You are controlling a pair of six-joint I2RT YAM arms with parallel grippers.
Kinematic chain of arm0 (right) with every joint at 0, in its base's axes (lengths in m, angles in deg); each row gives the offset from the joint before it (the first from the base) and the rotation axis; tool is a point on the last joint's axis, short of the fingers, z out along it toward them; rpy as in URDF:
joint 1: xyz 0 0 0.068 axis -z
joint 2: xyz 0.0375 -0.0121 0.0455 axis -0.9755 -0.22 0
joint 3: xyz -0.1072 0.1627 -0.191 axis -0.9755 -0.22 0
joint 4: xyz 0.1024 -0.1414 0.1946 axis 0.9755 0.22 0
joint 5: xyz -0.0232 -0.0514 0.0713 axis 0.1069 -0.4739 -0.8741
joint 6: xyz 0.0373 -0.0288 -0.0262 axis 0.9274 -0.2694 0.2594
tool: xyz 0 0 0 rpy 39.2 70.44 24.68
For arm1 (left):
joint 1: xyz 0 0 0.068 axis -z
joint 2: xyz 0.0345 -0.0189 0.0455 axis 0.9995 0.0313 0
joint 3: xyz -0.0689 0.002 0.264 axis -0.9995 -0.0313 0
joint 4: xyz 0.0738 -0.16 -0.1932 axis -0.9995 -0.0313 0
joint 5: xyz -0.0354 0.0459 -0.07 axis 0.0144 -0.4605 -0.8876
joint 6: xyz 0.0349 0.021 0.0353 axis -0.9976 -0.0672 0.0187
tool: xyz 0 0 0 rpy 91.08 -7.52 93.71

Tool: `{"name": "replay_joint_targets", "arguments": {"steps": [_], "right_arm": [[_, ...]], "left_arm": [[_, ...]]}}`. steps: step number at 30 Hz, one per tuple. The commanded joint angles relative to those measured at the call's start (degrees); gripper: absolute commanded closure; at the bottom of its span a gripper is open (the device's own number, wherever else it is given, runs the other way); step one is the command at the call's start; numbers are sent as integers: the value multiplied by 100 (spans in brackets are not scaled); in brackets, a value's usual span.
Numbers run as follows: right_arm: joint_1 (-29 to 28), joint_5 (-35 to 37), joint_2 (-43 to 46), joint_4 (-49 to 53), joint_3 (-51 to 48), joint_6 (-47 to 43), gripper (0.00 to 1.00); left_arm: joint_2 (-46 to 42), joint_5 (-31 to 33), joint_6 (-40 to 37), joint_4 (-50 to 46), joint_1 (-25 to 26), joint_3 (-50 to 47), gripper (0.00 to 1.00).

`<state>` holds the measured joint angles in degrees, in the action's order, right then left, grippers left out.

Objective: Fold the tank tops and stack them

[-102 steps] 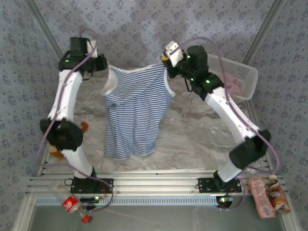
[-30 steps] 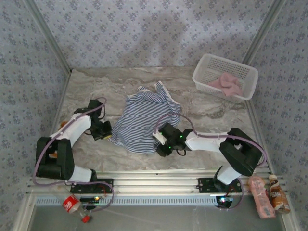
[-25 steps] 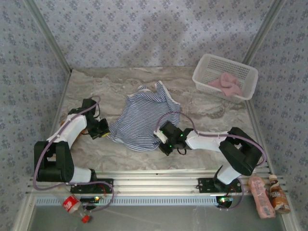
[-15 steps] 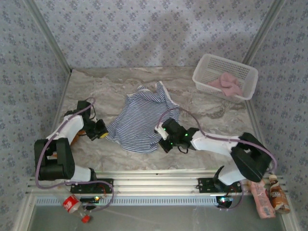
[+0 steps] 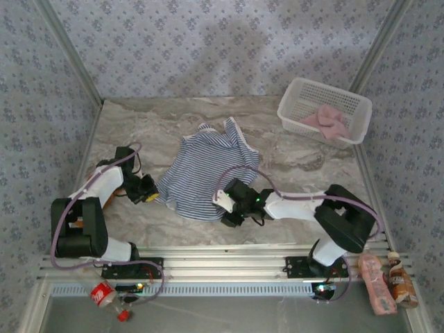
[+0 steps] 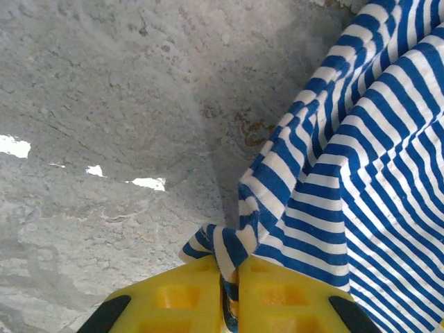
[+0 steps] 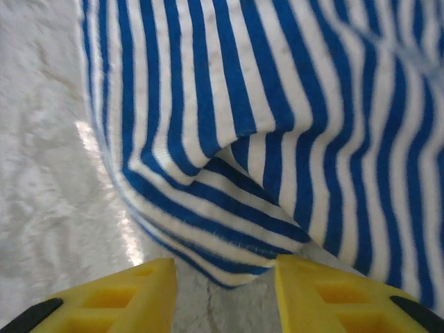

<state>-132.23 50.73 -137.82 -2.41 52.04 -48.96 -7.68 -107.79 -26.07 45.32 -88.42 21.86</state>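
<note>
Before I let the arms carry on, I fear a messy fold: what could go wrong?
The left jaws pinch only a small bunched corner of the striped tank top; a tug could slip it free.
The right jaws stand open with the hem lying loose before them, so a one-sided pull might drag it askew.
Its far edge is rumpled; folding now could trap creases.

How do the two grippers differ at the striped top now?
The left gripper is shut, pinching a corner of the striped tank top; the right gripper is open, the hem loose before it. Left sits at the top's left edge, right at its near edge. Both are low over the table.
</note>
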Motion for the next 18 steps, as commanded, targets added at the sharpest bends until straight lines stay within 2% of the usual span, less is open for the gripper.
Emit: {"name": "replay_joint_targets", "arguments": {"steps": [1,8,9,11,13,15,18], "right_arm": [[35,-95,-388,-409,294,-424,52],[94,87,-674,-609,447,-242,53],[96,99,-707,-534,481,-233,58],[123,103,-672,-473,462,-173,76],[181,74,-516,-429,398,-152,91],[217,74,-309,-385,300,-97,98],[208,132,118,-201,156,-30,100]], "left_arm": [[-57,9,-137,-217,-56,192,87],[-31,-5,-192,-255,-56,191,87],[-31,-18,-192,-250,-57,178,87],[-30,-10,-192,-263,-54,167,87],[-50,53,-233,-313,-57,190,86],[-48,70,-270,-355,-55,217,85],[-79,30,-256,-365,-51,206,82]]}}
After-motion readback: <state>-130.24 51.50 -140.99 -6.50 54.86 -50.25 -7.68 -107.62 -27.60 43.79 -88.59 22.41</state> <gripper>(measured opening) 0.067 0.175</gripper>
